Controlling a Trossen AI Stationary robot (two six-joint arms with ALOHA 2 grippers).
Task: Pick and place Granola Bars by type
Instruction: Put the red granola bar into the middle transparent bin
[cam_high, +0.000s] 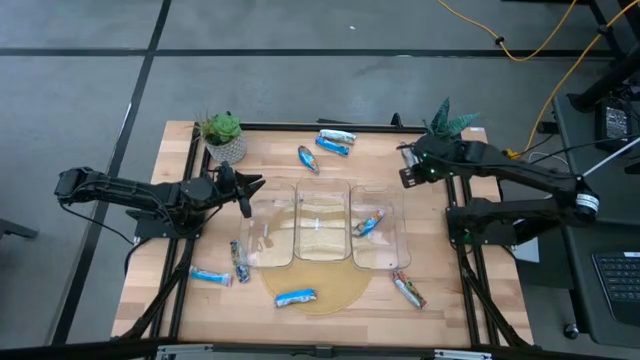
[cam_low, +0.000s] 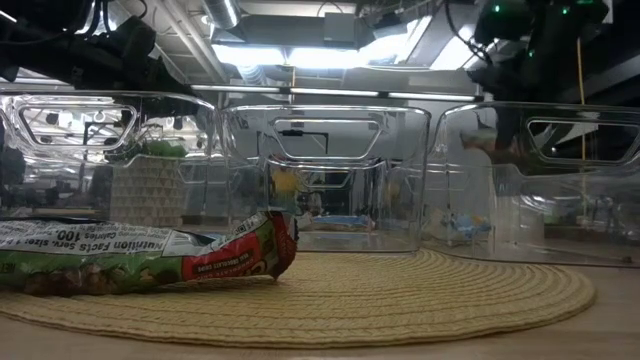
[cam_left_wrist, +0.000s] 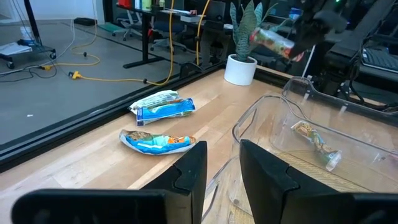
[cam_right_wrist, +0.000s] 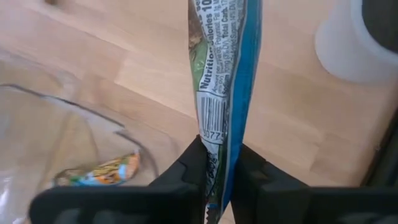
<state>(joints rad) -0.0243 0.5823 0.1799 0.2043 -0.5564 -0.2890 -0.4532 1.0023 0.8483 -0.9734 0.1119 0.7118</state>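
Three clear bins stand side by side on a round woven mat. One bar lies in the right-hand bin. Two blue bars and another lie by the far edge. Several more lie near the front. My right gripper is up above the table beyond the right bin's far corner, shut on a blue-edged bar. My left gripper hovers at the left bin's far-left corner, its fingers a narrow gap apart. My right gripper pinches the bar's end, the end with the barcode, between its two fingers. The bar sticks out lengthwise beyond the fingertips. It is lifted clear of the table, as the left wrist view shows.
A small potted plant stands at the far-left corner and another in a white pot at the far-right one. In the low view a green-and-red bar lies on the mat in front of the bins.
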